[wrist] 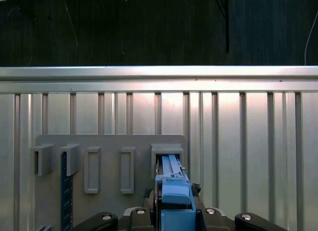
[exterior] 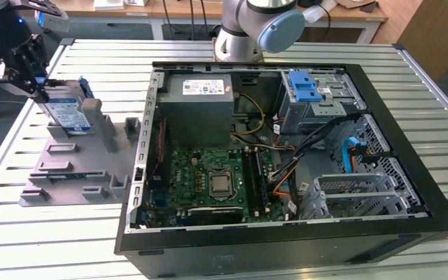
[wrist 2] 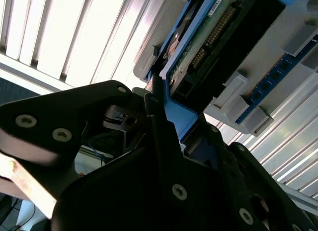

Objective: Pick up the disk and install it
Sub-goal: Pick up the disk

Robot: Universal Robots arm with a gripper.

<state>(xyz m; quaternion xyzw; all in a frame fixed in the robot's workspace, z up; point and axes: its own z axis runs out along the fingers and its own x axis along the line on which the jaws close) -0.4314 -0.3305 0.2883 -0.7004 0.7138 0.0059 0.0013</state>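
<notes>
An open computer case (exterior: 286, 248) lies on its side on a slatted metal surface (exterior: 53, 233). Toward the exterior view's left, apart from the case, sits a grey rack (exterior: 76, 169) with several upright slots. The disk (exterior: 67, 111) stands on edge in this rack, a silver drive with a white-and-blue label in a blue carrier. Its lower end appears to sit in a slot beside a grey post.

The black end effector (exterior: 44, 87) is at the upper edge of the disk. In the second wrist view a thin black finger (wrist 2: 153, 107) lies flat against the blue carrier, with the disk's green circuit board (wrist 2: 218, 32) running away beyond it. In the first wrist view the blue carrier (wrist: 171, 189) sits centred between the two sides of the end effector, lined up with its slot (wrist: 167, 150). The end effector looks closed on the disk, gripping it by the carrier's end.

Judged from this, the step in hand is the pick, and the disk has not left the rack. To do it well, the pull should run straight along the slot. The disk should be kept parallel to the slot walls so that the carrier does not bind or tip the rack. The grip sits on a narrow plastic edge, so a slow, even lift would guard against the disk twisting or slipping.

Inside the case, a drive cage (exterior: 317, 102) with a blue latch sits well apart from the disk.
</notes>
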